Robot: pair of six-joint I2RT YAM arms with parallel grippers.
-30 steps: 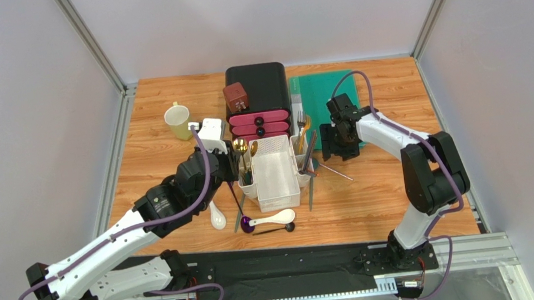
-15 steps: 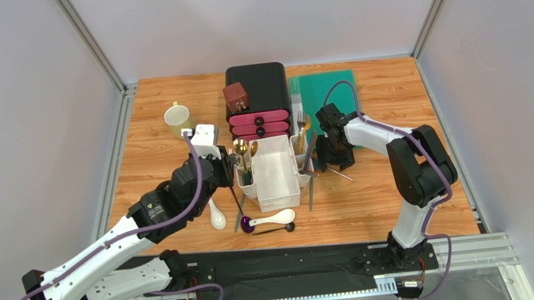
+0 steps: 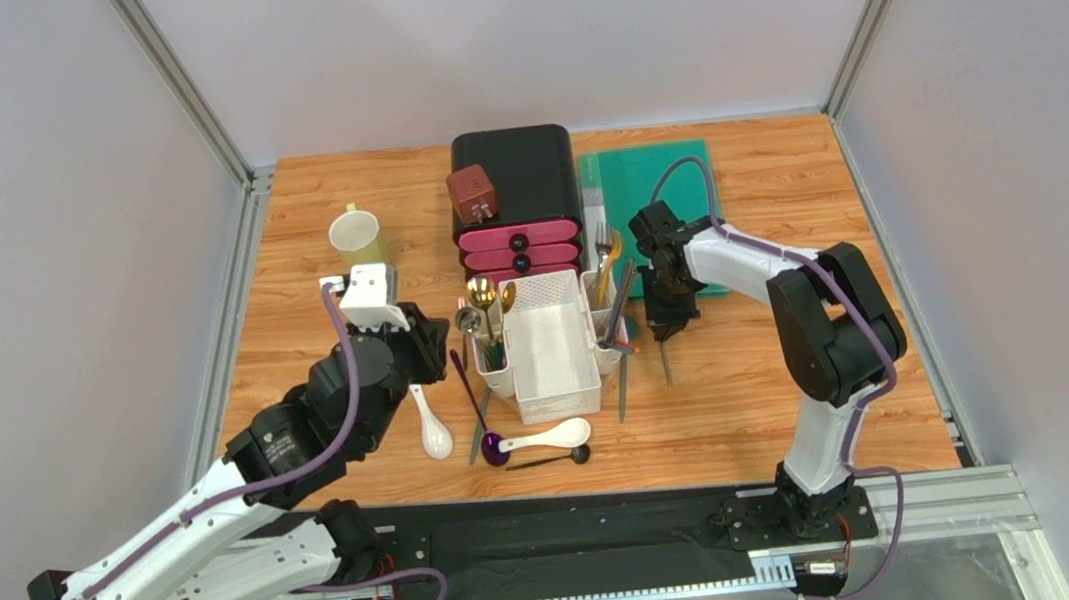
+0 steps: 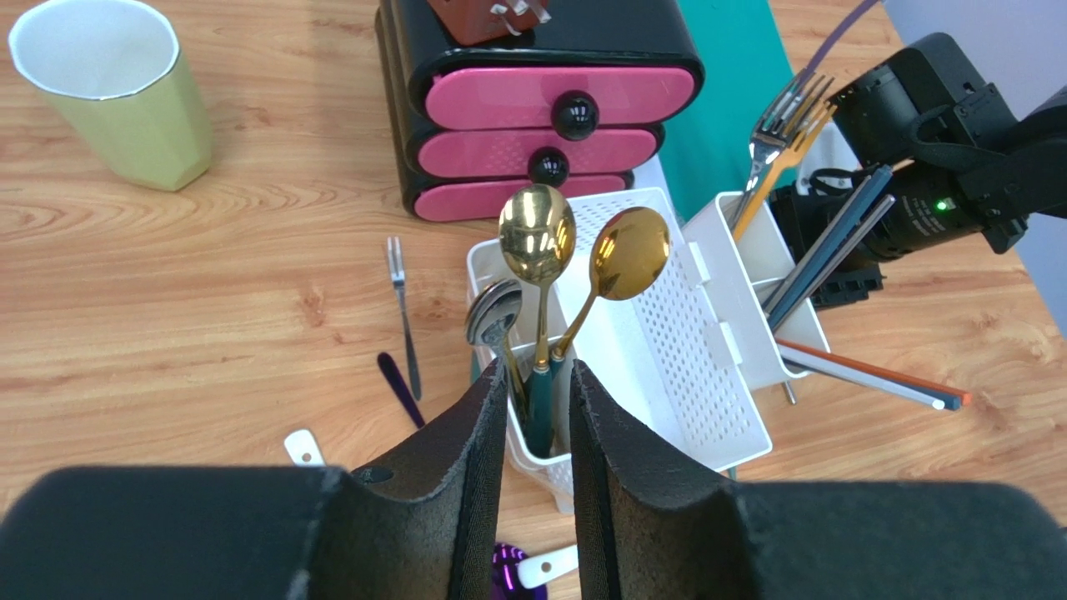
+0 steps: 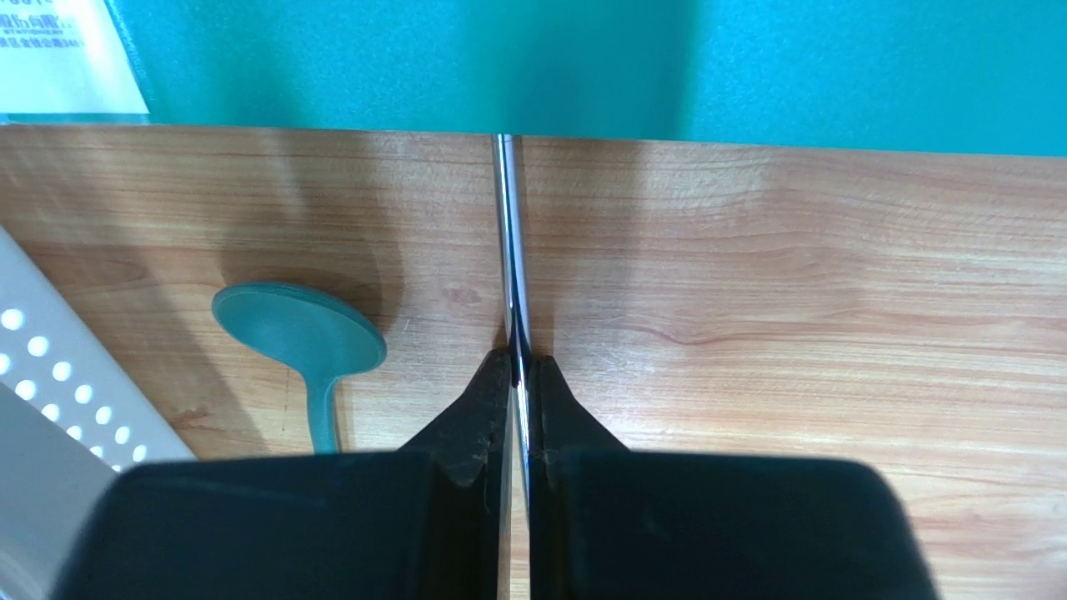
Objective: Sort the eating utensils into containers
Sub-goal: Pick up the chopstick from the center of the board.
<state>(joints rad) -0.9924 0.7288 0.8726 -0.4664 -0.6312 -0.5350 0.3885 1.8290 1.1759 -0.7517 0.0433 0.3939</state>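
Jaws of the right gripper (image 5: 516,365): pressed together on a thin silver chopstick (image 5: 506,238) that lies flat on the bench (image 5: 814,288). Ahead of the jaws its shaft runs to the edge of a green mat (image 5: 752,63). To their left we see a teal-looking spoon bowl (image 5: 301,331) and the perforated wall of the white caddy (image 5: 44,363).

Jaws of the left gripper (image 4: 536,381): part open with nothing between them, held high to the left of the caddy. Two gold spoons (image 4: 539,231) stand upright in the caddy's near side bin, just beyond the fingertips. Behind these jaws, toward the arm bases, white soup spoons (image 3: 433,432) and a purple spoon (image 3: 491,444) lie unsorted on the bench.

We judge the step in hand to be the pick-up of the chopstick, gripped but not yet raised. The next move calls for a lift that keeps the slender shaft from pivoting in the grip. It then calls for a short carry to the narrow side bin (image 4: 739,225) beside these jaws, where forks and dark chopsticks stand.
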